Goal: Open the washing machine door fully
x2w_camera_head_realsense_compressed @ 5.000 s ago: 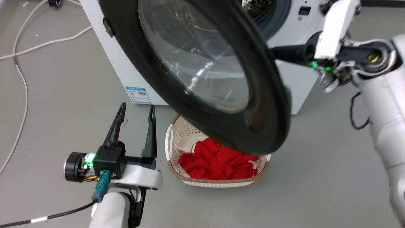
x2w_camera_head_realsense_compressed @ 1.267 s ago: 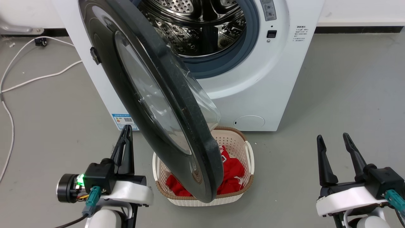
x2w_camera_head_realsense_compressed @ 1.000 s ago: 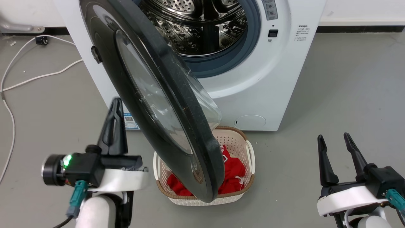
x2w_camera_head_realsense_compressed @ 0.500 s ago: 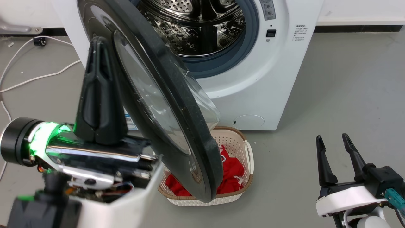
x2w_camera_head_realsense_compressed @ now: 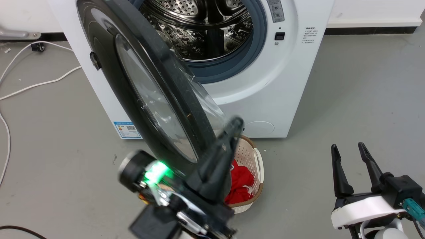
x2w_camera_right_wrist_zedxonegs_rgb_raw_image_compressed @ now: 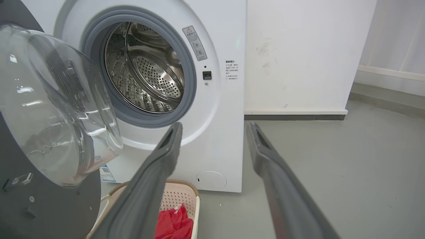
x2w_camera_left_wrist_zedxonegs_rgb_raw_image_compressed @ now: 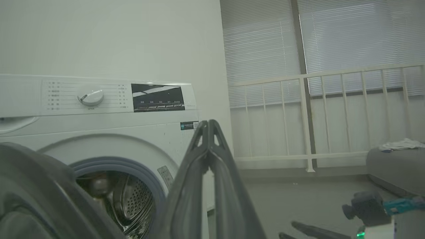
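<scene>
Door [x2w_camera_head_realsense_compressed: 132, 86]: big, round, black and shiny. Swung out from the front of the machine, on the left side of the round hole. Not flat against anything. Bottom edge over the basket in the head view.
Glass bowl [x2w_camera_right_wrist_zedxonegs_rgb_raw_image_compressed: 56, 109]: clear, bulging out of the middle of the door, facing the hole.
Washing machine [x2w_camera_head_realsense_compressed: 275, 86]: big white box on the floor, front hole uncovered.
Drum [x2w_camera_head_realsense_compressed: 199, 30]: shiny steel with lots of little holes, nothing seen inside.
Rubber ring [x2w_camera_head_realsense_compressed: 255, 43]: blue-grey, all around the drum hole.
Left claw [x2w_camera_head_realsense_compressed: 234, 127]: two dark fingers pressed together at the tips, nothing between them. Blurry in the head view, low in the middle, pointing up and to the right across the bottom edge of the door. Touching the door or not: cannot tell. In the left wrist view, closed tips [x2w_camera_left_wrist_zedxonegs_rgb_raw_image_compressed: 208, 124] up in front of the machine's right side, with the door's dark edge at the lower left.
Right claw [x2w_camera_head_realsense_compressed: 346, 146]: fingers spread apart, holding nothing. Low on the right, well apart from the door and the machine.
Laundry basket [x2w_camera_head_realsense_compressed: 257, 159]: beige with small holes, on the floor just in front of the machine, partly hidden by the door and the left claw.
Red clothes [x2w_camera_head_realsense_compressed: 239, 186]: bunched up inside the basket.
Blue sticker [x2w_camera_head_realsense_compressed: 127, 129]: low on the machine's front, left corner.
Round cap [x2w_camera_head_realsense_compressed: 262, 127]: low on the front, just behind the basket.
Knob [x2w_camera_left_wrist_zedxonegs_rgb_raw_image_compressed: 90, 97]: on the top panel, beside a dark screen.
White cord [x2w_camera_head_realsense_compressed: 40, 83]: lying on the grey floor, left of the machine.
</scene>
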### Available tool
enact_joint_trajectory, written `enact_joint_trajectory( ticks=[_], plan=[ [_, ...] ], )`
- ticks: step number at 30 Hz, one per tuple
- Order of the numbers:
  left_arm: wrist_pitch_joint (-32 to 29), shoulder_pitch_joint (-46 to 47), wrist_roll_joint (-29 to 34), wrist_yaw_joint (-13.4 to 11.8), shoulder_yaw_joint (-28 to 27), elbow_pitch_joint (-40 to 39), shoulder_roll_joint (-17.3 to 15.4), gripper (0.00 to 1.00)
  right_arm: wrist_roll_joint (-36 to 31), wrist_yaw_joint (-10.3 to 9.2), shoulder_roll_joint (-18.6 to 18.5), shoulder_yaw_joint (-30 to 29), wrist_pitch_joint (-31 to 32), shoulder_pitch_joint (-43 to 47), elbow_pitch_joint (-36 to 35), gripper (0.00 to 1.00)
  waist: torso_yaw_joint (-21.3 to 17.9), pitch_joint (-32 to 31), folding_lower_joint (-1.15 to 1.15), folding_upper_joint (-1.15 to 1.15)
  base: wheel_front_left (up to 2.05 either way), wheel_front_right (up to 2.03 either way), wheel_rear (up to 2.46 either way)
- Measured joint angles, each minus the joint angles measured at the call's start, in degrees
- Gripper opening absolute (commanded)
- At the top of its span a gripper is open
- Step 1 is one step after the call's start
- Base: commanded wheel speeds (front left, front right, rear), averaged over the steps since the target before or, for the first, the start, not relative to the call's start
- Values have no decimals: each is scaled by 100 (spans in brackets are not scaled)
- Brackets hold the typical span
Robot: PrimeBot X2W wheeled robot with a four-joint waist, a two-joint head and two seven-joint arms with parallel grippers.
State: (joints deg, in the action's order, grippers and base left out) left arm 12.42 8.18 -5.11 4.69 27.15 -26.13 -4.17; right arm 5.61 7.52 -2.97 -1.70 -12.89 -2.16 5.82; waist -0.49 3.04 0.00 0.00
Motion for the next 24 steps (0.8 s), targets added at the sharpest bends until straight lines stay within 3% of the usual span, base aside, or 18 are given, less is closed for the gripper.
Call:
enact_joint_trajectory(
  ticks=[11,24],
  plan=[
    [-598,-706,-408,87,423,1292,-201,0,82,0,0,-13,26,6,32,100,55,85,0,0,0,0,0],
    [-356,-152,-511,21,460,2242,-31,0,148,0,1,35,33,-80,131,100,24,221,0,0,0,0,0]
  ],
)
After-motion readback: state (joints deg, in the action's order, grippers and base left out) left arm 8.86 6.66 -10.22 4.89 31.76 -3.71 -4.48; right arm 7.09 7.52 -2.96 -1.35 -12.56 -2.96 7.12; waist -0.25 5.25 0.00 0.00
